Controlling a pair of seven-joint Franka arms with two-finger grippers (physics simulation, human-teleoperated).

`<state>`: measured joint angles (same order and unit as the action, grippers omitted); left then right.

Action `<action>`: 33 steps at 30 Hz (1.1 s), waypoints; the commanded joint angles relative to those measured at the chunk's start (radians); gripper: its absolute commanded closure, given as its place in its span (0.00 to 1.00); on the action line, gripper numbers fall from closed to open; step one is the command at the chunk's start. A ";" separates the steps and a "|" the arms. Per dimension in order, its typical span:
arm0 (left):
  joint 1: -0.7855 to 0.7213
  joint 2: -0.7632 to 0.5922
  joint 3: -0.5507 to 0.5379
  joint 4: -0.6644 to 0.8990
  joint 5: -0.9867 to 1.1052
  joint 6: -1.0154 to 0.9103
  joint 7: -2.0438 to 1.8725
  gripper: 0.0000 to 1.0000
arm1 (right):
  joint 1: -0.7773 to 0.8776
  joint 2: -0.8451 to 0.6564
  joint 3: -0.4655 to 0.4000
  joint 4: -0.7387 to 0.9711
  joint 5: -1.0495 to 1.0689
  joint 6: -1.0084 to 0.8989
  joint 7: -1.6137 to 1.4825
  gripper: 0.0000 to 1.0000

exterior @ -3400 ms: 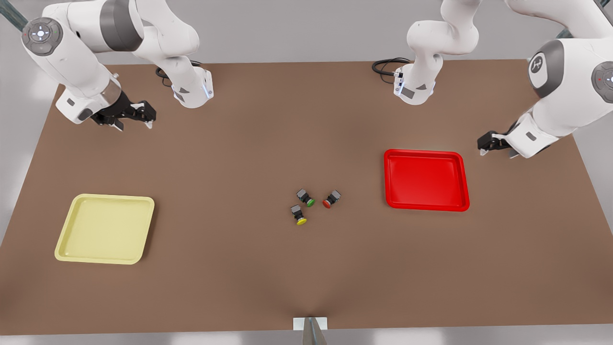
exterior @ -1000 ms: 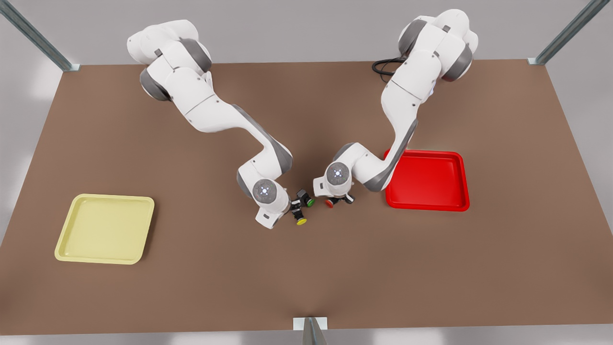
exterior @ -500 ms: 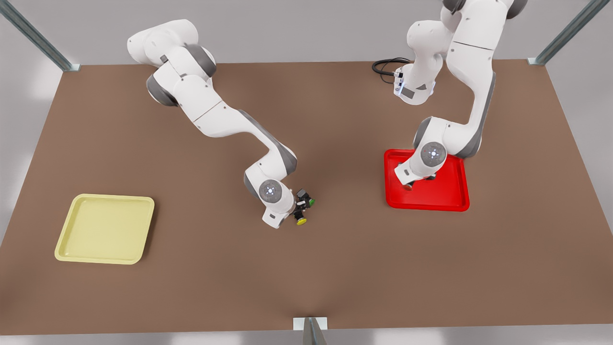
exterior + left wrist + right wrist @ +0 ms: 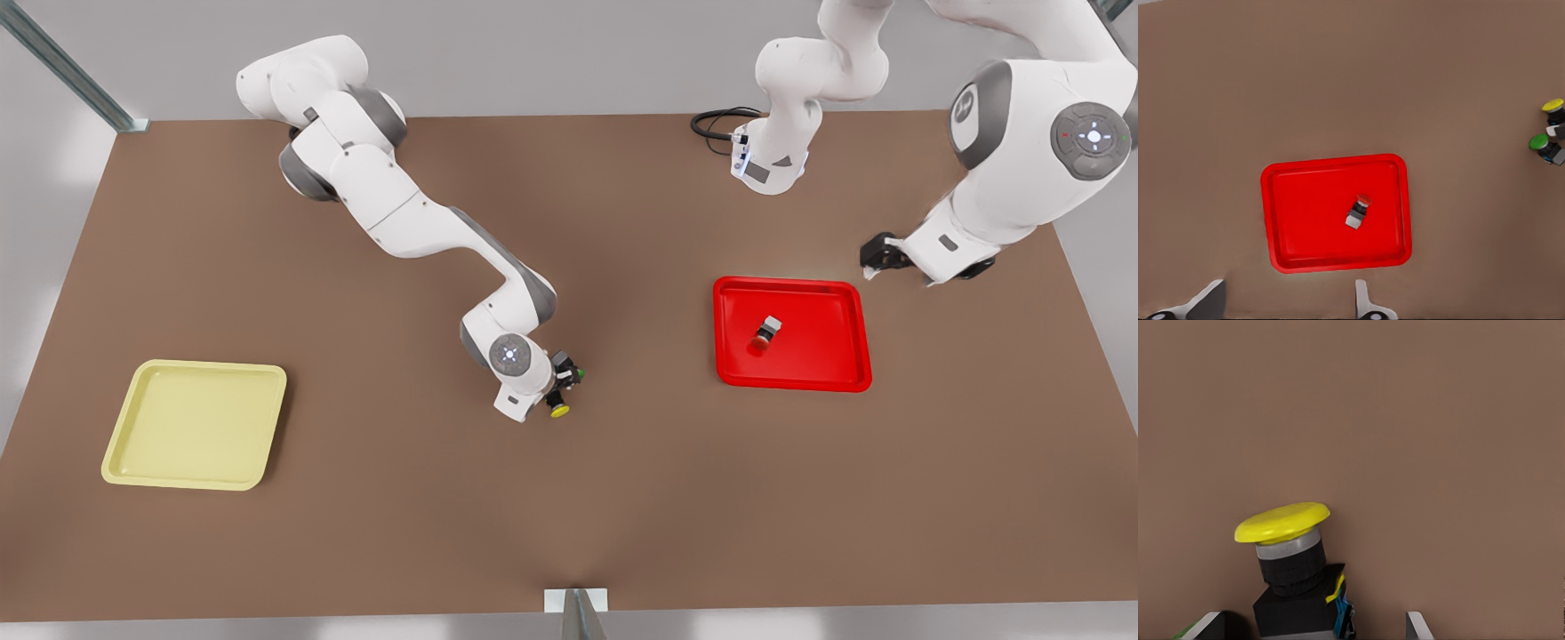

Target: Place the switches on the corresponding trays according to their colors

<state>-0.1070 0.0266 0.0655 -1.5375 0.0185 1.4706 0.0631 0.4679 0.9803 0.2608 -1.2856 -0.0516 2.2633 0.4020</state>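
Note:
The red-capped switch (image 4: 763, 336) (image 4: 1358, 210) lies on its side inside the red tray (image 4: 791, 385) (image 4: 1338, 160). My left gripper (image 4: 876, 258) (image 4: 1285, 303) hangs open high above the table, just beyond the red tray's far right corner, holding nothing. The yellow-capped switch (image 4: 558, 409) (image 4: 1281, 523) lies on the brown table near the middle. My right gripper (image 4: 556, 391) (image 4: 1311, 628) is down at it, open, with its fingers either side of the dark body and gaps showing. The pale yellow tray (image 4: 191, 484) sits at the front view's left.
A green-capped switch (image 4: 573, 373) (image 4: 1540, 142) lies right beside the yellow one, close to my right gripper. A black cable (image 4: 716, 124) coils at the far table edge by an arm base. Brown table lies between the two trays.
The left gripper has let go of the red switch in the red tray and pulled away up and to the front view's right. The right arm has barely shifted over the yellow switch.

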 commanded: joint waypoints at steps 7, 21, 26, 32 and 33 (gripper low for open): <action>-0.072 0.157 -0.018 0.195 -0.037 -0.065 0.000 0.00 | 0.000 0.000 -0.002 0.022 0.003 -0.027 -0.003 0.52; -0.072 0.148 -0.013 0.168 -0.037 0.050 -0.006 0.00 | -0.009 -0.011 0.000 0.023 0.009 -0.034 -0.003 0.29; -0.072 0.148 -0.013 0.160 -0.037 0.050 -0.008 0.00 | -0.006 -0.003 0.000 0.031 0.004 -0.031 -0.018 0.42; -0.072 0.151 -0.013 0.158 -0.037 0.051 -0.008 0.00 | -0.006 0.000 -0.002 0.039 0.004 -0.036 -0.032 0.50; -0.072 0.153 -0.013 0.158 -0.037 0.053 -0.008 0.00 | -0.006 0.000 0.000 0.040 0.004 -0.036 -0.032 0.51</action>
<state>-0.1795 0.1795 0.0521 -1.3791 -0.0185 1.5232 0.0552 0.4617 0.9803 0.2608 -1.2456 -0.0456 2.2275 0.3705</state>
